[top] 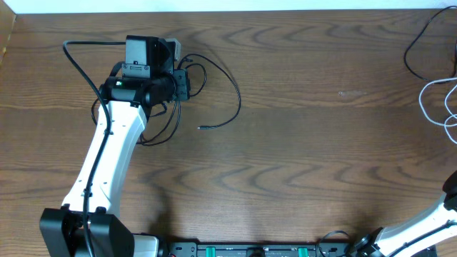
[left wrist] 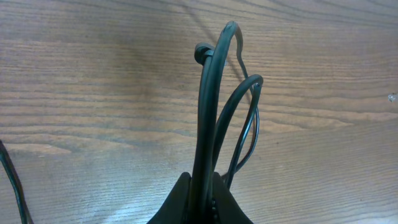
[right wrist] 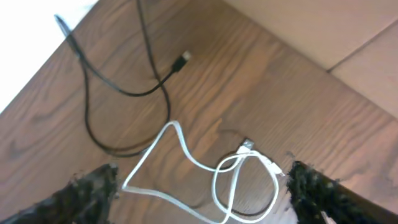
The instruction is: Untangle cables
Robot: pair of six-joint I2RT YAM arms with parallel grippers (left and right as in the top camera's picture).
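My left gripper [top: 183,83] is shut on a thin black cable [top: 238,101] left of the table's centre. In the left wrist view the jaws [left wrist: 203,188] pinch the black cable [left wrist: 208,112], and its loops rise in front of them. One free end lies on the wood [top: 201,127]. The white cable [top: 426,100] lies at the far right edge. In the right wrist view the white cable [right wrist: 175,127] lies looped on the table below my open, empty right gripper [right wrist: 202,182]. Another black cable [right wrist: 134,94] with a small plug lies beside it.
A black cable stretch [top: 410,54] curls at the far right edge above the white one. The right arm's base [top: 428,221] is at the front right corner. The table's back edge meets a pale wall [top: 228,4].
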